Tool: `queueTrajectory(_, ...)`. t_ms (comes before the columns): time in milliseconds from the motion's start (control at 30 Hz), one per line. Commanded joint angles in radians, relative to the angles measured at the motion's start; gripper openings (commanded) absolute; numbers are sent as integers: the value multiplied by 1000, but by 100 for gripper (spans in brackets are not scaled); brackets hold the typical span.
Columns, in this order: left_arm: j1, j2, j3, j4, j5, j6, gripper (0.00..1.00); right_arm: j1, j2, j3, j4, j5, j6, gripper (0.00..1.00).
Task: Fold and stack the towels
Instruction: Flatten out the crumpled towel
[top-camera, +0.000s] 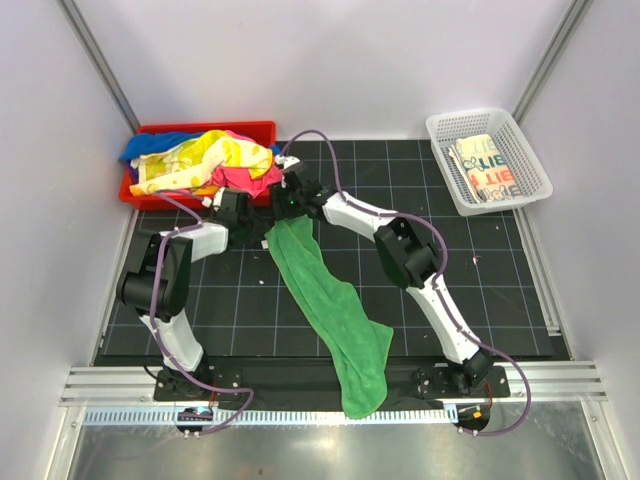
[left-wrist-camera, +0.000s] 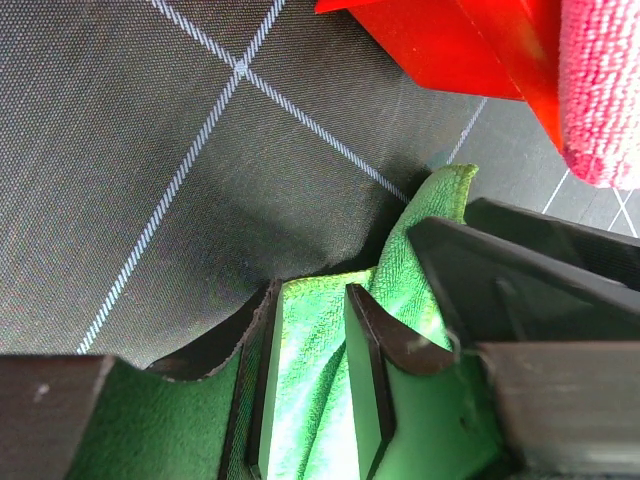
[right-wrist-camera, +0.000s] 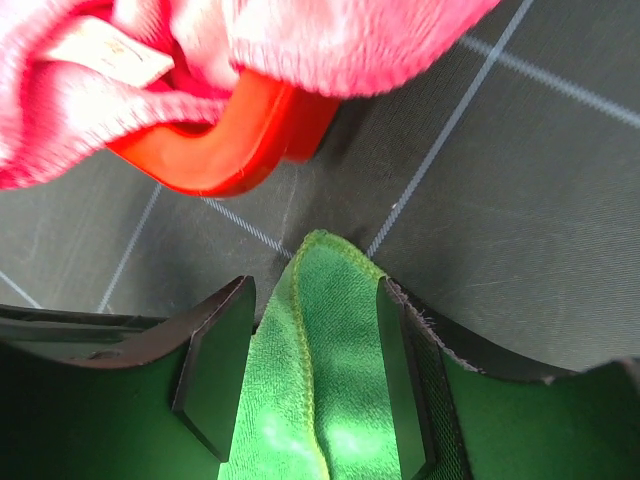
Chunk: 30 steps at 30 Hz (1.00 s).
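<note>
Top view: the left arm (top-camera: 165, 290) rises from its base at lower left, bends at the elbow and reaches toward upper centre. The right arm (top-camera: 425, 275) mirrors it from lower right. The left gripper (top-camera: 235, 207) and right gripper (top-camera: 288, 195) sit side by side at upper centre. Wrist views: each gripper's jaws pinch one end of the green towel (top-camera: 340, 320).

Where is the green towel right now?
In the top view, the green towel stretches centrally down the mat, its far end in the left gripper and right gripper, beside the red tray.
</note>
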Motion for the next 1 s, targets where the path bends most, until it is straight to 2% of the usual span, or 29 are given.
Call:
queueTrajectory(0,-5,-7,-12,-25,-2,27,35,19,0,55,16,-5,14,58)
queueTrajectory(100,-5,-10,-14,-27,-7,37,35,27,11,62,16,14,18,58)
queueTrajectory(167,-5,-14,-17,-30,-8,41,35,27,14,62,19,22,24,51)
queueTrajectory(400,-5,-30,-16,-30,-2,69,36,27,-10,56,25,91,34,12)
queueTrajectory(500,-5,-39,-12,-59,15,90,39,27,-36,33,33,123,24,3)
queueTrajectory(800,-4,-87,-6,-111,21,136,48,22,-190,-62,5,202,-46,1)
queueTrajectory(967,-30,-85,7,-137,10,153,49,16,-249,-119,-42,243,-88,1)
